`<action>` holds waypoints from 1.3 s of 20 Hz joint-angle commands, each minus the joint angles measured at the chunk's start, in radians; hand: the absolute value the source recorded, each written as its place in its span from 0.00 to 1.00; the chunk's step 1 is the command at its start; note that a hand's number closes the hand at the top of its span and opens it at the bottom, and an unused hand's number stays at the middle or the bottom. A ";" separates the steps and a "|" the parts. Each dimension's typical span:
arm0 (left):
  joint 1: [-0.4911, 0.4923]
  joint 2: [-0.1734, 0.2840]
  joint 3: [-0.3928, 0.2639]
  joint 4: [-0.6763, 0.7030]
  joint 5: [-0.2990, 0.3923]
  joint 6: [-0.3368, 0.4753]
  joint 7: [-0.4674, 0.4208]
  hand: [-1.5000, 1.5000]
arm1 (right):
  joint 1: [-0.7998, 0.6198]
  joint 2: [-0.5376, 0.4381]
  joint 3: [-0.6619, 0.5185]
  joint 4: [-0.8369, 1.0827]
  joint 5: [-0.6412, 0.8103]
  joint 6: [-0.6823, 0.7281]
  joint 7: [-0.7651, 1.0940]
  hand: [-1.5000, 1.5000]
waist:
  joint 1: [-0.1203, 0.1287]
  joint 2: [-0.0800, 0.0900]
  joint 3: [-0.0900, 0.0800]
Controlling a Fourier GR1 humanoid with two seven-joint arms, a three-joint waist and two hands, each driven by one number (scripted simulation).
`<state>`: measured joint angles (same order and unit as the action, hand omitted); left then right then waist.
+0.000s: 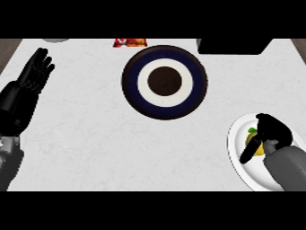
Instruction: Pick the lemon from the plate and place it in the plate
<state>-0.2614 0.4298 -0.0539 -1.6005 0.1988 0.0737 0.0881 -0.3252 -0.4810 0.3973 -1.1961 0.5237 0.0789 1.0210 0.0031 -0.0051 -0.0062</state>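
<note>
Lemon (253, 140): I see only a yellow sliver of it, with a small green bit at its top edge, lying on the white plate (238, 155) at the lower right of the counter (82, 126). Most of it is hidden under my right hand.

Right hand (269, 132): over the lemon, fingers curled down around it, one finger trailing toward the plate's lower left. I judge it closed on the fruit, though I cannot tell whether the lemon has left the plate surface; it looks to be resting there.

Dark plate (163, 82): navy rim, white ring, dark centre, near the top middle of the counter, well apart from the white plate. Nothing lies on it. I take this as the destination.

Left hand (37, 71): open, fingers straight and up, resting at the left edge.

Other items: a red-and-orange packet (129, 42) and a black box (234, 46) at the far edge, both partly cut off.

Progress, my judgement: the reach is done and the grasp is at or near completion. Left to do: lift, carry up and leftward to the dark plate, release.
</note>
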 commanded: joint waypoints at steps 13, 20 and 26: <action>0.051 0.017 0.065 0.018 -0.018 0.029 0.009 0.50 | 0.293 0.256 -0.048 -0.113 0.415 -0.448 0.350 1.00 | -0.140 -0.048 -0.006; 0.069 0.022 0.075 0.019 -0.012 0.022 0.001 0.50 | 0.347 0.390 -0.043 -0.285 0.716 -0.533 0.358 1.00 | -0.133 -0.048 -0.007; 0.061 0.015 0.058 0.014 -0.019 0.021 0.010 0.50 | 0.286 0.477 0.021 -0.456 1.028 -0.545 0.331 1.00 | -0.107 -0.045 -0.006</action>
<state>-0.1950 0.4505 0.0123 -1.5831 0.1815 0.0944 0.0937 0.0032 -0.0619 0.3750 -1.5537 1.3820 -0.3819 1.1615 -0.1153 -0.0530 -0.0148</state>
